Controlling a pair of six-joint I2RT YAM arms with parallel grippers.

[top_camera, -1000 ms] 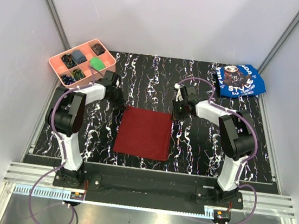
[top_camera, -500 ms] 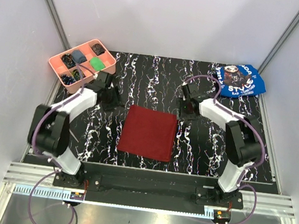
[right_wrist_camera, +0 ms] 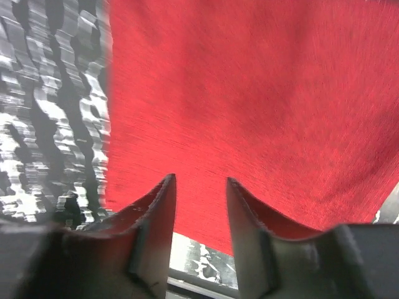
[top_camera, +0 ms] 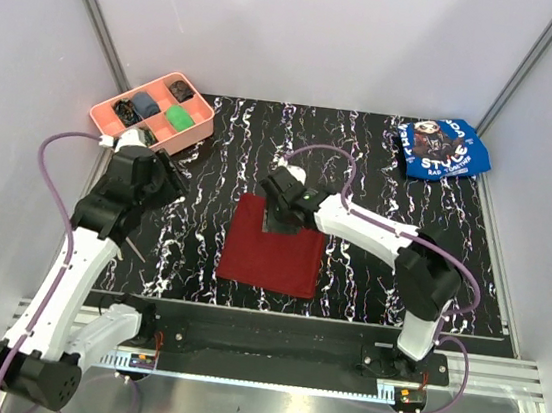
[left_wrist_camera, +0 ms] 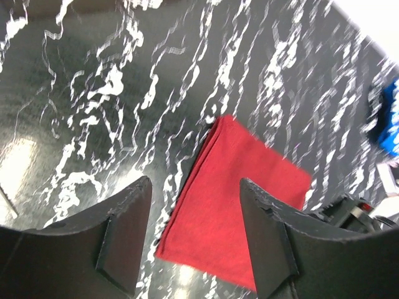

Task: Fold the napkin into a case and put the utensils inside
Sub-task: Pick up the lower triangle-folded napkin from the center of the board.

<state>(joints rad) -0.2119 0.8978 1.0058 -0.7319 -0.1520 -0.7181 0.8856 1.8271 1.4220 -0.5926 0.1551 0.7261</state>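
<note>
The dark red napkin [top_camera: 272,256] lies flat on the black marbled table, folded into a layered, roughly square pad. Its stacked edges show on the left side in the left wrist view [left_wrist_camera: 246,205]. My right gripper [top_camera: 281,213] hovers over the napkin's far left part, open, with red cloth [right_wrist_camera: 262,87] and some of the table showing below the gap between its fingers [right_wrist_camera: 201,179]. My left gripper [top_camera: 166,179] is raised to the left of the napkin and apart from it. It is open and empty [left_wrist_camera: 194,184]. A thin utensil lies on the table at the left.
A pink compartment tray [top_camera: 201,129] with small items stands at the far left corner. A blue printed cloth [top_camera: 444,149] lies at the far right. White walls close in both sides and the back.
Both grippers have opened. The left arm swung back to the left and rose. The right gripper crossed from the napkin's right side to above its far left part.
</note>
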